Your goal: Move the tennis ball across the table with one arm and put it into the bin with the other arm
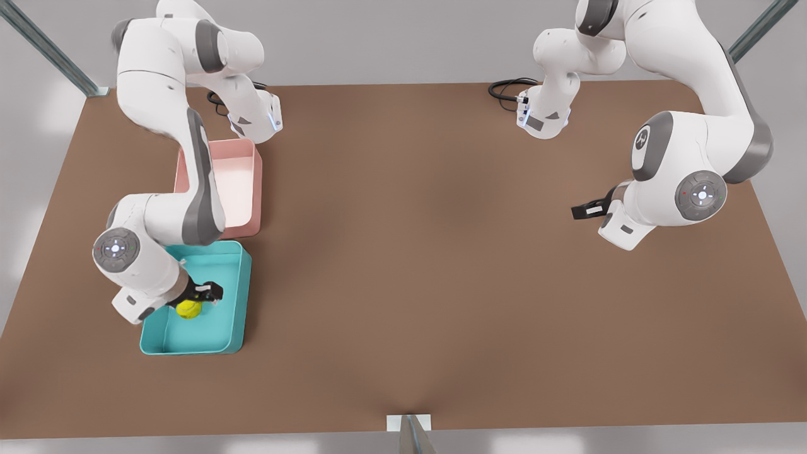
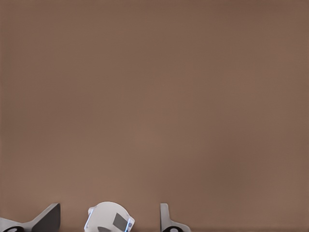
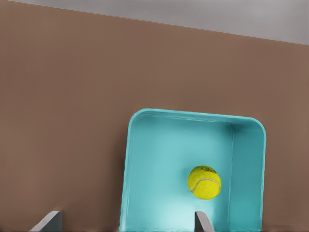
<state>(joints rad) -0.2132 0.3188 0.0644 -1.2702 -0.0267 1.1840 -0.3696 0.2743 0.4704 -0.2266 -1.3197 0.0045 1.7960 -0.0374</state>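
**Brown tabletop, ball in the teal bin under my right gripper**

Brown matte table (image 1: 416, 252) spreads under both arms, and it is the biggest thing I see from the front camera. My two white arms come next. One arm (image 1: 189, 170) reaches down on the front view's left, and its wrist camera looks into the bin, so I take it for the right arm. The other arm (image 1: 687, 157) hangs on the front view's right, waiting over bare tabletop, well apart from both trays.

Beside the right arm's forearm sits a pink tray (image 1: 243, 183). Directly below the right gripper (image 1: 207, 295) lies the teal bin (image 1: 243, 296), just beside the pink tray.

My right gripper's fingers (image 3: 203, 222) stand spread wide apart in the wrist view and grip nothing. The left gripper (image 1: 589, 210) hovers over bare table with its fingers (image 2: 166, 218) likewise parted and empty.

Smallest of all, the tennis ball (image 3: 204, 181) lies on the bin's floor just under the right gripper, loose between and ahead of the open fingertips, touching neither. From the front it shows as yellow-green (image 1: 188, 309) tucked beneath the black fingers.
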